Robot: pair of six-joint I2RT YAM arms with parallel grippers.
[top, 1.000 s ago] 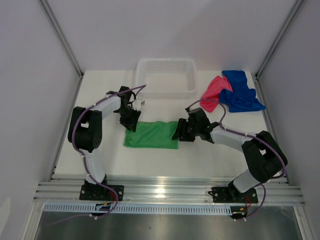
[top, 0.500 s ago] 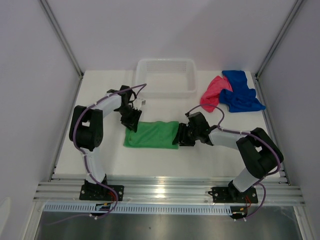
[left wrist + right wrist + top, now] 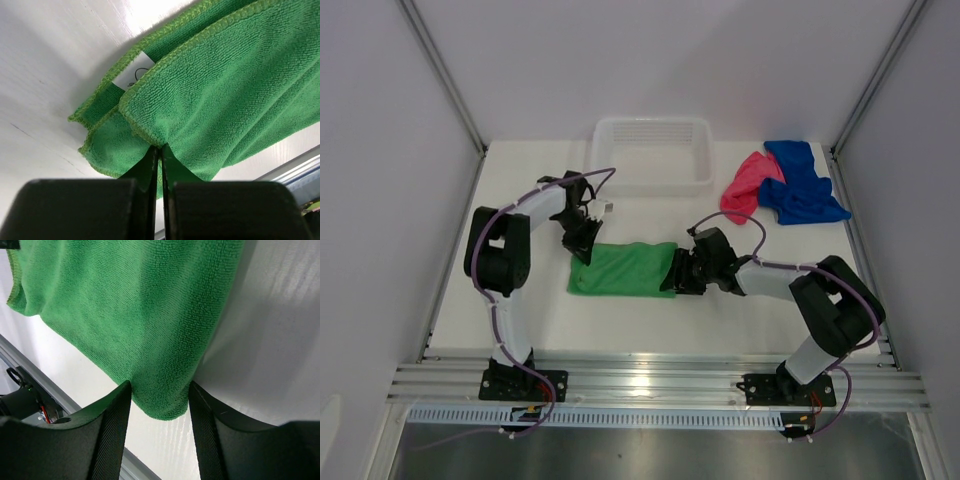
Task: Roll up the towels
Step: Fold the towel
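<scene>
The green towel [image 3: 620, 268] lies folded flat in the middle of the table. My left gripper [image 3: 582, 247] is at its far left corner, shut on the hemmed edge of the green towel [image 3: 225, 90], which bunches at the left gripper's [image 3: 160, 146] tips beside a white label [image 3: 134, 76]. At the right end, my right gripper [image 3: 672, 275] stands open. In the right wrist view the green towel's [image 3: 125, 305] rounded corner sits between the right gripper's [image 3: 160, 387] fingers [image 3: 112, 430]. The pink-red towel [image 3: 745, 185] and the blue towel [image 3: 802, 185] lie crumpled at the back right.
A white slotted basket [image 3: 601, 160] stands at the back centre, just beyond the left arm. Grey walls and metal posts close in the table on both sides. A metal rail runs along the near edge.
My left gripper has shut on the green towel's far left edge. The right gripper moved down until the towel's right end sat between its fingers.
</scene>
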